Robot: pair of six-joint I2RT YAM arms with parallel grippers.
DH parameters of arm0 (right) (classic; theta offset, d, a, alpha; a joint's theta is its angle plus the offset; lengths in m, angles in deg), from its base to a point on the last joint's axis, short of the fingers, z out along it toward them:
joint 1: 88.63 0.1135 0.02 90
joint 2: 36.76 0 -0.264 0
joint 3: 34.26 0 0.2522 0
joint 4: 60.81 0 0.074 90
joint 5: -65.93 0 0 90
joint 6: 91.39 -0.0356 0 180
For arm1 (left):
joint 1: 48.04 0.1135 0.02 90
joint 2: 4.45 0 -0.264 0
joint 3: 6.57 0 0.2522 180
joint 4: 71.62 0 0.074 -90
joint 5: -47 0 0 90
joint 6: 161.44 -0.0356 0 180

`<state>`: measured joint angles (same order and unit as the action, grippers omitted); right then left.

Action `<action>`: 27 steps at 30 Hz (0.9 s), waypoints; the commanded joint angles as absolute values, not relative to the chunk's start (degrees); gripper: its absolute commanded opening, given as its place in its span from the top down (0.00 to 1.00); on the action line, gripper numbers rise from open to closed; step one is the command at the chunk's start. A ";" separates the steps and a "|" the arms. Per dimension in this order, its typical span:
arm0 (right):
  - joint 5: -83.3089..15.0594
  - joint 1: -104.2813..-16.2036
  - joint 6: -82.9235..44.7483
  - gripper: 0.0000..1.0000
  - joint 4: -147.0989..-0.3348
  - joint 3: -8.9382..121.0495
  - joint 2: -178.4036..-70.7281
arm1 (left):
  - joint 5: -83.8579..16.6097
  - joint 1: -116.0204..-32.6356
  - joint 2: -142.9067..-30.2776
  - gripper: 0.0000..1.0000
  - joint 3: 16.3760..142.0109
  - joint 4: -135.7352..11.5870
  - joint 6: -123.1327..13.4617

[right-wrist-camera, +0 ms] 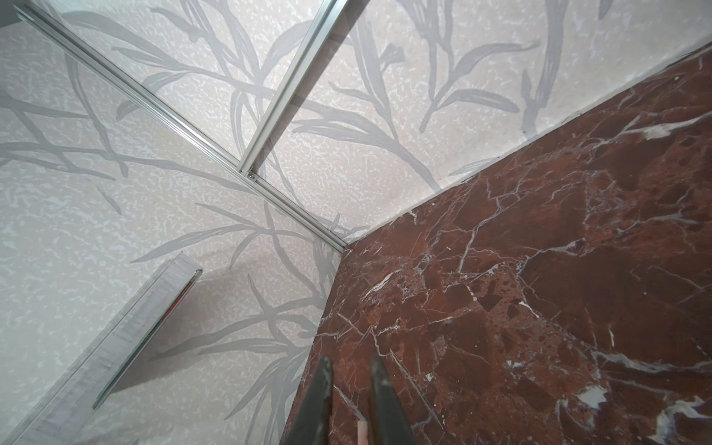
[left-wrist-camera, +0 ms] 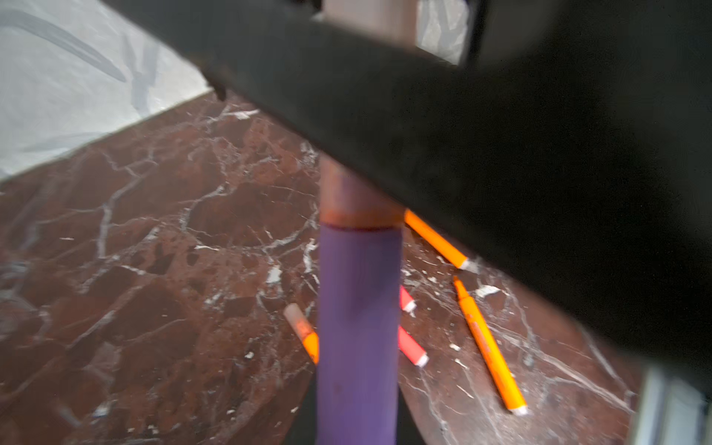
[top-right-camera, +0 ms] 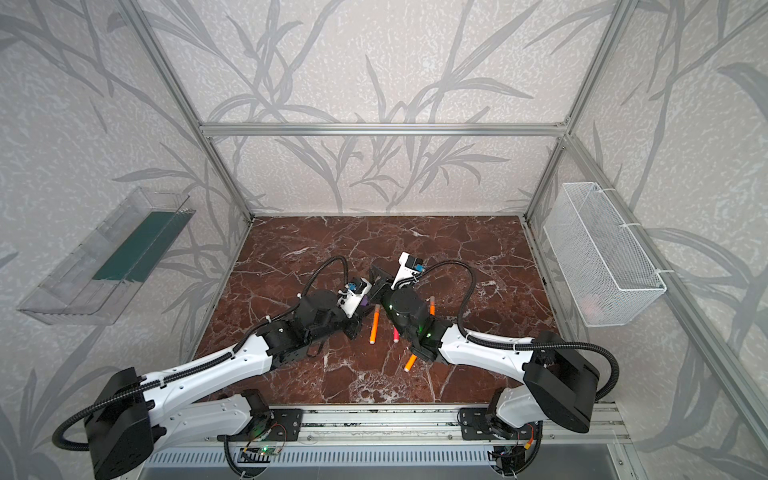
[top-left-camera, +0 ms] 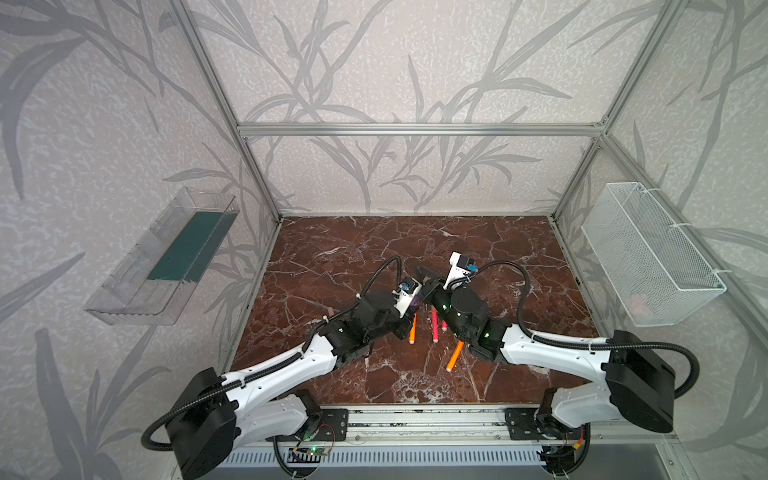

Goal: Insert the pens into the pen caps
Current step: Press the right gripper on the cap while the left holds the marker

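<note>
Purple pen (left-wrist-camera: 358, 327) was up off the desk (left-wrist-camera: 135, 269), at centre frame in both top views though mostly hidden under the wrists. Its long axis ran straight up the middle of the left wrist view, and its nose was inside the pen cap (left-wrist-camera: 360, 192). The cap rim sat against the purple barrel in one straight line, no kink to be seen. The left fingers (left-wrist-camera: 409, 424) were clamped on the barrel at the bottom edge of that view. The right fingers (right-wrist-camera: 314, 404) were closed on the cap, a sliver of peach showing between them at the bottom of the right wrist view. So the cap lay dead ahead of the left fingers, along the pen's own axis, with the two arms nose to nose and the left one lower and nearer the front. By my read, any further push had to go down that line, because a sideways shove would cock the cap. Whether it was fully seated, I couldn't tell through the blur. On the desk just below the pair in the top views lay an orange pen (top-left-camera: 412, 330), a pink-red pen (top-left-camera: 434, 326) and a second orange pen (top-left-camera: 454, 356). A capped orange pen (left-wrist-camera: 306, 339) lay beside the purple barrel in the left wrist view.
</note>
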<state>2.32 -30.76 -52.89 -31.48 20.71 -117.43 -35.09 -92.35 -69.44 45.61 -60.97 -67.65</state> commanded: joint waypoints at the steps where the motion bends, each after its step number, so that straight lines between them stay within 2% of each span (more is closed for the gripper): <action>1: -13.39 -21.91 -49.97 1.00 -27.95 12.85 -118.68 | -37.80 -79.90 -68.57 1.00 52.31 -78.19 -53.20; 3: -14.74 -21.92 -48.76 1.00 -19.79 10.68 -120.43 | -29.75 -77.01 -68.60 1.00 52.28 -78.92 -50.48; 5: -18.02 -22.33 -48.39 1.00 -17.72 11.15 -121.60 | -24.64 -75.52 -68.54 1.00 52.12 -79.78 -49.04; 9: -19.03 -22.33 -49.84 1.00 -21.80 12.10 -121.29 | -26.87 -75.15 -66.93 1.00 50.62 -79.85 -49.65; 14: -16.40 -22.03 -52.65 1.00 -38.57 16.67 -118.66 | -32.20 -75.28 -65.04 1.00 49.45 -78.01 -52.29; 16: -15.32 -22.07 -52.01 1.00 -41.06 17.73 -117.73 | -33.16 -75.30 -64.40 1.00 49.12 -77.29 -52.88; 21: -9.02 -22.03 -47.44 1.00 -43.75 18.02 -113.00 | -28.14 -76.44 -63.40 1.00 46.78 -76.97 -54.39; 27: -6.82 -22.35 -42.14 0.83 -46.21 19.81 -109.20 | -25.46 -83.02 -59.35 1.00 39.78 -79.96 -54.25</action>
<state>-0.70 -26.52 -46.01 -35.85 21.50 -111.29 -7.97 -85.18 -61.64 39.88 -65.84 -61.99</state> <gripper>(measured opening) 0.165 0.165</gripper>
